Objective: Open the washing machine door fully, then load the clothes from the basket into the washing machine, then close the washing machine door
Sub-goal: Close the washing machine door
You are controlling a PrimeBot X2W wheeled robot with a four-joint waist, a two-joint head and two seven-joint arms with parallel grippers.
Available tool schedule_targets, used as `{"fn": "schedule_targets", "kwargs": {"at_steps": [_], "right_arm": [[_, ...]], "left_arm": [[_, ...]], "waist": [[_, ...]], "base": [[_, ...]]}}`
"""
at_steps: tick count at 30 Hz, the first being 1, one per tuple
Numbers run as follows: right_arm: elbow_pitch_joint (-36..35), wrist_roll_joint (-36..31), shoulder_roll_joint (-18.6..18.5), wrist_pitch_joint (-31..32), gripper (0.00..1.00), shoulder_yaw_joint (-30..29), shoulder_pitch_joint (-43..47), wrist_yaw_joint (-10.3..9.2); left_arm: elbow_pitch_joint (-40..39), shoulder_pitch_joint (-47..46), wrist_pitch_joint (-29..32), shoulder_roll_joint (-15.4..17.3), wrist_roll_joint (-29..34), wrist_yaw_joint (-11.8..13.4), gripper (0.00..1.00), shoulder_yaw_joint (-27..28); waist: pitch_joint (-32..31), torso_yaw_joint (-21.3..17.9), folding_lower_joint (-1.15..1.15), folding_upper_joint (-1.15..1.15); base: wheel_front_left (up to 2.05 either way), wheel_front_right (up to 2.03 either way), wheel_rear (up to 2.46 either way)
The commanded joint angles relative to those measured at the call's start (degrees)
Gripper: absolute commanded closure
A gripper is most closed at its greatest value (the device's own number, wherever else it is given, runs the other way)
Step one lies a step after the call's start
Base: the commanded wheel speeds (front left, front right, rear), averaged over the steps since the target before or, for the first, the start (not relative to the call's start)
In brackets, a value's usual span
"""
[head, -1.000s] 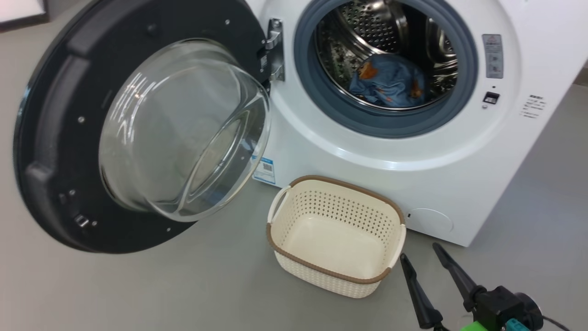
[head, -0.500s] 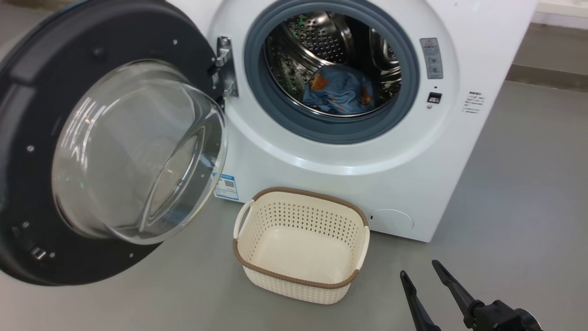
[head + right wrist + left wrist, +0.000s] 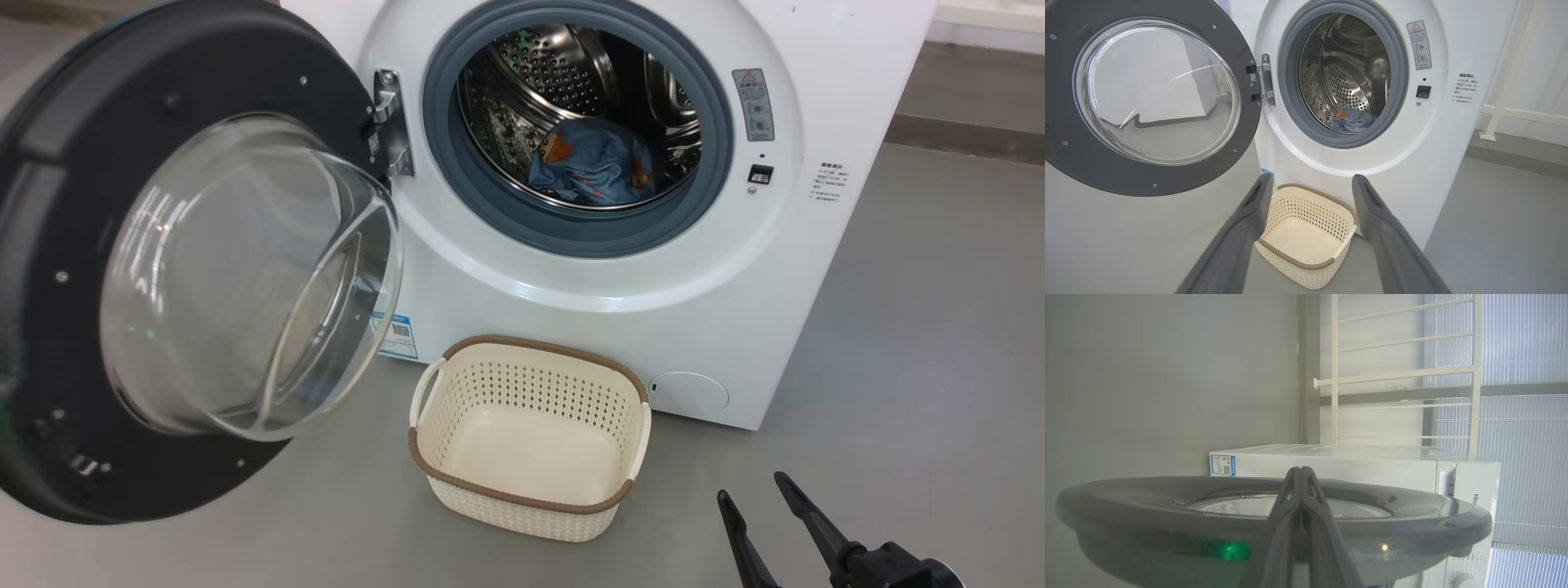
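L fingers [image 3: 1300,486] pinched shut, empty, tips by door [image 3: 1126,498] rim: could slip off when pushing. R fingers [image 3: 804,508] spread wide, empty; basket [image 3: 522,384] just ahead, easily knocked.

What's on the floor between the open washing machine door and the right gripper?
The empty basket stands there on the grey floor, touching neither the washing machine door nor the right gripper; the head view shows it.

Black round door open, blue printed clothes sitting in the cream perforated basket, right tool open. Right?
Not quite. The blue printed clothes lie in the steel drum; the cream perforated basket is empty, per the head view. The black round door and right tool are open.
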Motion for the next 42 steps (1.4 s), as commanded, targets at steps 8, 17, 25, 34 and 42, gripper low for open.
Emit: {"fn": "schedule_targets", "kwargs": {"at_steps": [8, 17, 25, 34, 42], "right_arm": [[-1.81, -0.3, 0.1, -0.28, 0.0, 0.53, -1.54, 0.09], [-2.25, -0.19, 0.56, -0.28, 0.0, -0.39, -2.47, 0.09], [-2.59, -0.15, 0.78, -0.28, 0.0, -1.28, -2.86, 0.09], [-2.7, -0.02, 0.91, -0.28, 0.0, -1.49, -4.04, 0.09], [-2.92, 0.36, 0.97, -0.28, 0.0, -1.27, -5.4, 0.09]], "left_arm": [[-3.12, 1.0, 11.66, -1.75, -1.32, -1.42, 1.0, -2.56], [-10.96, 4.31, 19.34, -4.48, -2.52, 0.3, 1.0, -3.96], [-24.69, 9.08, 26.04, -9.42, -5.16, 6.08, 1.0, -4.2], [-42.42, 14.65, 31.96, -15.95, -6.95, 13.58, 1.0, -6.69], [-53.24, 18.25, 29.89, -19.8, -9.61, 16.34, 1.0, -10.71]], "waist": [[0.92, 1.3, 0.0, 0.0], [2.02, 1.72, 0.0, 0.0], [3.06, 2.24, 0.0, 0.0], [3.92, 2.68, 0.0, 0.0], [5.0, -0.09, 0.0, 0.0]], "base": [[0.0, 0.0, 0.0], [0.0, 0.0, 0.0], [0.0, 0.0, 0.0], [0.0, 0.0, 0.0], [0.0, 0.0, 0.0]]}}
